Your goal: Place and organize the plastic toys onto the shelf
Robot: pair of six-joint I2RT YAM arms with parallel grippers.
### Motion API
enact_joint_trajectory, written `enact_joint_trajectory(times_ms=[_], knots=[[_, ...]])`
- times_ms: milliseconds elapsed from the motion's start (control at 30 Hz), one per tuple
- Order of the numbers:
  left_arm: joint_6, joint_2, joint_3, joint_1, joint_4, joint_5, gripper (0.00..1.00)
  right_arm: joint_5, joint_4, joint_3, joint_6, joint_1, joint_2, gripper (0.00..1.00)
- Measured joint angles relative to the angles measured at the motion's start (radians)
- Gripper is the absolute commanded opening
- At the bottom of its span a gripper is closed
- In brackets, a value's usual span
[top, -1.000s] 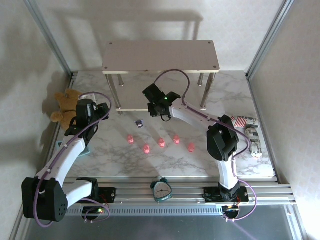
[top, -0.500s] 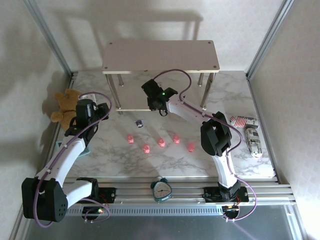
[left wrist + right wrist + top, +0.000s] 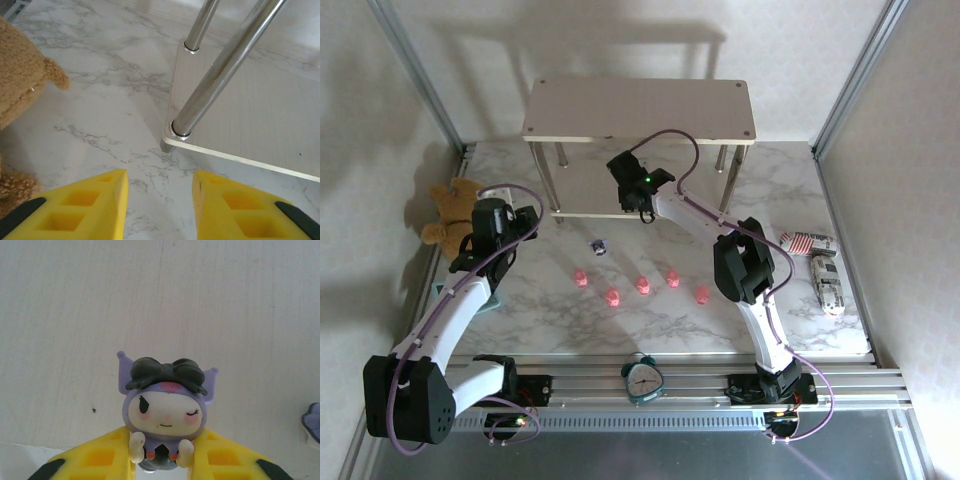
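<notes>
The right gripper (image 3: 162,460) clasps a purple figurine (image 3: 165,407) over the shelf (image 3: 210,300); the left gripper (image 3: 160,200), at its 9 o'clock, stands released.

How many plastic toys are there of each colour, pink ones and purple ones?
Pink pig figures: 5, all on the table.
Purple-and-white figurines: 3, one on the table, one in the right hand, one partly in view on the shelf.
Total: 8

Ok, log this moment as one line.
right jaws: shut on purple figurine at lower shelf board | left jaws: open, by shelf leg | pink pigs: on table
</notes>
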Motion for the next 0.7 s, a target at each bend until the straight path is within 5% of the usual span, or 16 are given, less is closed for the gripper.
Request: enact_joint_trajectory(times_ms=[700], knots=[[0.0, 0.004, 0.0, 0.0, 0.0, 0.0, 0.4, -0.023, 0.04, -0.008, 0.005, -0.004, 0.032, 0.28]])
